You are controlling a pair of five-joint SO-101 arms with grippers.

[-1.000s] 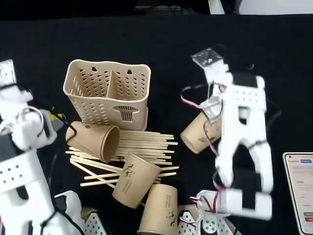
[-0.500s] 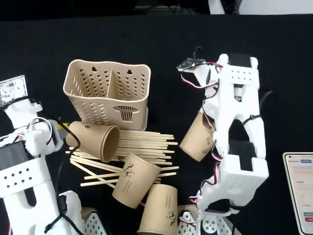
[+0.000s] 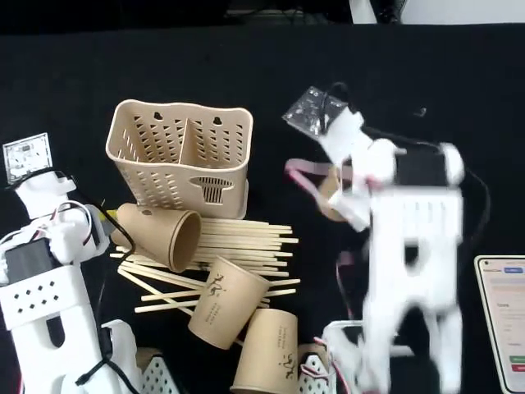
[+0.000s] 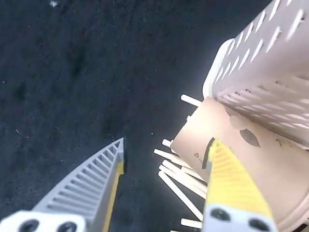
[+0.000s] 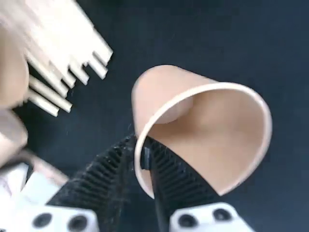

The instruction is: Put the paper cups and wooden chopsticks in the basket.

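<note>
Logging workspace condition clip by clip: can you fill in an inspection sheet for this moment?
Surface: black table, nothing spilled.
Job's things: basket upright, looks empty; three paper cups lying on the chopsticks; a fourth cup held off them.
Clutter: a screen device at the table's edge.
Grippers: left gripper open beside a lying cup; right gripper shut on the fourth cup's rim.
Cables: wires loop loose off the right arm.
Surroundings: a white surface beyond the table.

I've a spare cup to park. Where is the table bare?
Bare: the table behind the basket, and the strip between basket and the held cup. Crowded: in front of the basket, with chopsticks and lying cups.
</note>
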